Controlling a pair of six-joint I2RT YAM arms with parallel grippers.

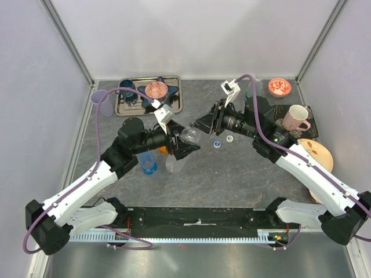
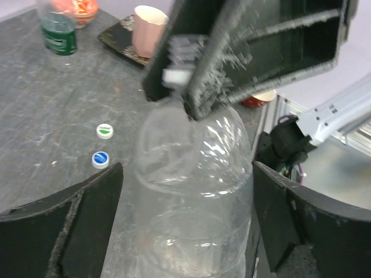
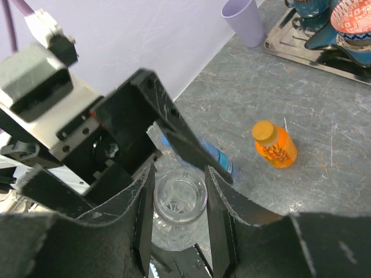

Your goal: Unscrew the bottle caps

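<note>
Right gripper (image 3: 178, 191) is clamped on the neck of the clear bottle (image 2: 191, 174), a finger pressed to each side of a mouth that looks open and capless in the right wrist view. Two loose caps lie flat, just beside each other, on the grey table (image 1: 232, 174) to the right of that bottle: the white-and-green cap (image 2: 104, 131) and the white-and-blue cap (image 2: 100, 158), each a white ring round a coloured centre. The orange cap (image 3: 265, 132) sits on the orange bottle (image 3: 277, 149), which only the right wrist view shows plainly; the top view gives just an orange sliver behind the left arm. The left gripper (image 2: 186, 168) is spread wide about the clear bottle's body, and whether its pads press the plastic I cannot tell. The left wrist view shows a pink mug (image 2: 148, 29) beyond the caps. The top view shows a blue bottle (image 1: 149, 164) near the left arm, its cap unclear.
</note>
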